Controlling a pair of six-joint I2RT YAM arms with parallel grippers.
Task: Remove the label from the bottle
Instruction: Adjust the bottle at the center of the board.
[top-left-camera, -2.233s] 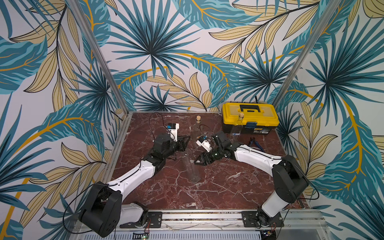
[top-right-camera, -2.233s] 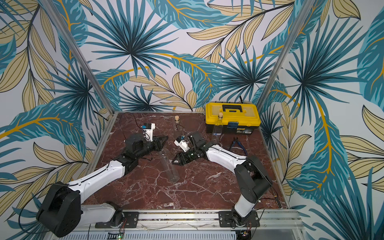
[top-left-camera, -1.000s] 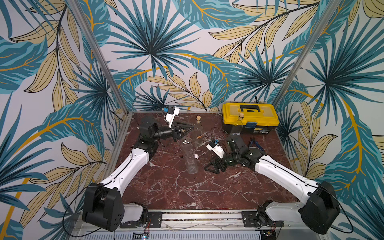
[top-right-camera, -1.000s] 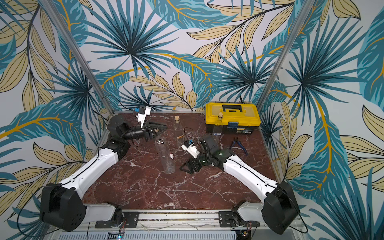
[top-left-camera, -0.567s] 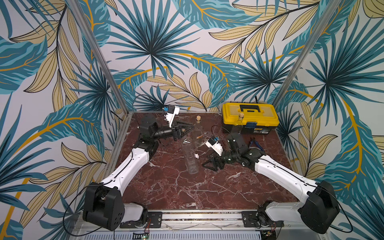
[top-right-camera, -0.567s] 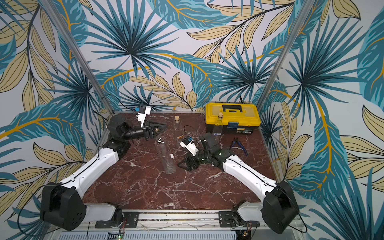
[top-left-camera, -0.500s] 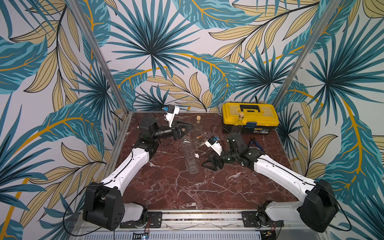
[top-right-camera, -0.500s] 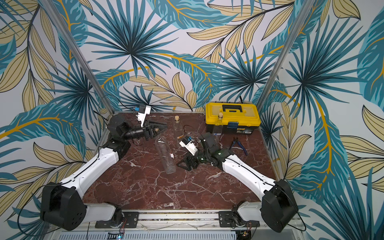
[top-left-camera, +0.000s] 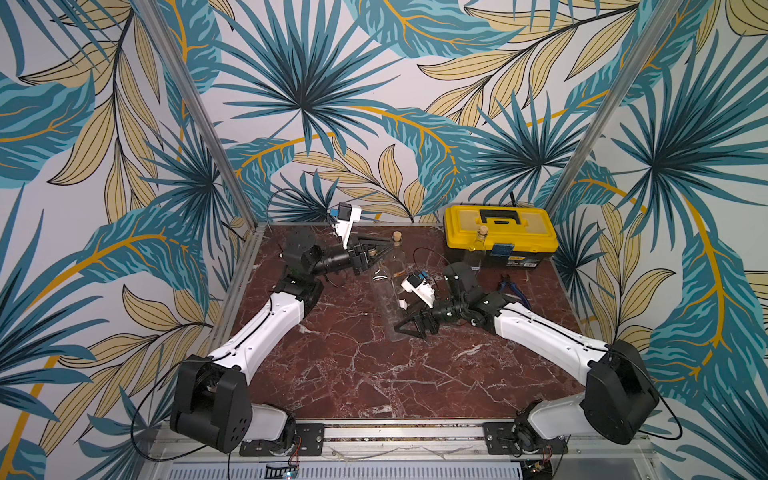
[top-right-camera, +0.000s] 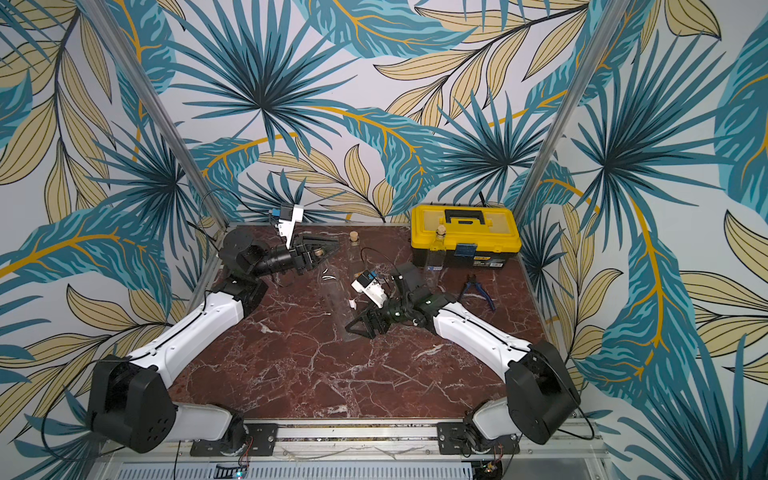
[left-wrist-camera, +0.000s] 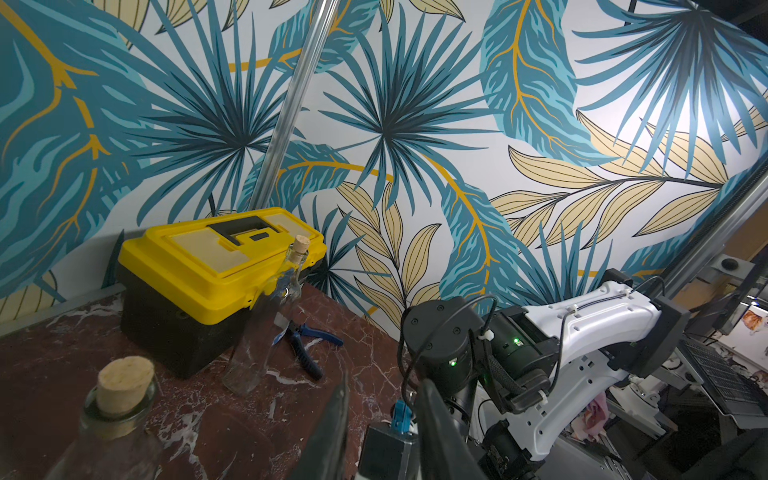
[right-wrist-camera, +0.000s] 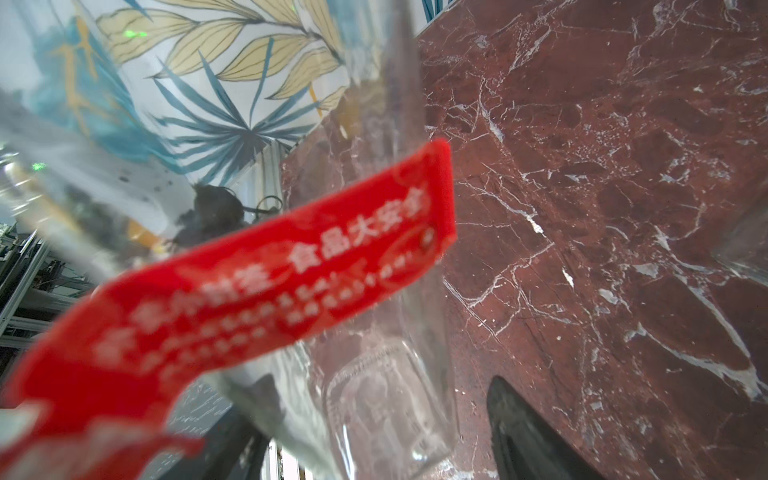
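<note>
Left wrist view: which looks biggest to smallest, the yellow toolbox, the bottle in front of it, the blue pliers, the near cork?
1. Yellow toolbox.
2. Bottle.
3. Blue pliers and near cork: alike here; the cork is nearest the camera, so unsure.

I read white characters 食品大安全 on red label, glass bottle; smaller lines beneath blurred.

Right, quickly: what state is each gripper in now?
Left gripper: shut; whether holding anything, cannot tell.
Right gripper: open, astride the clear, corked glass bottle.
</note>
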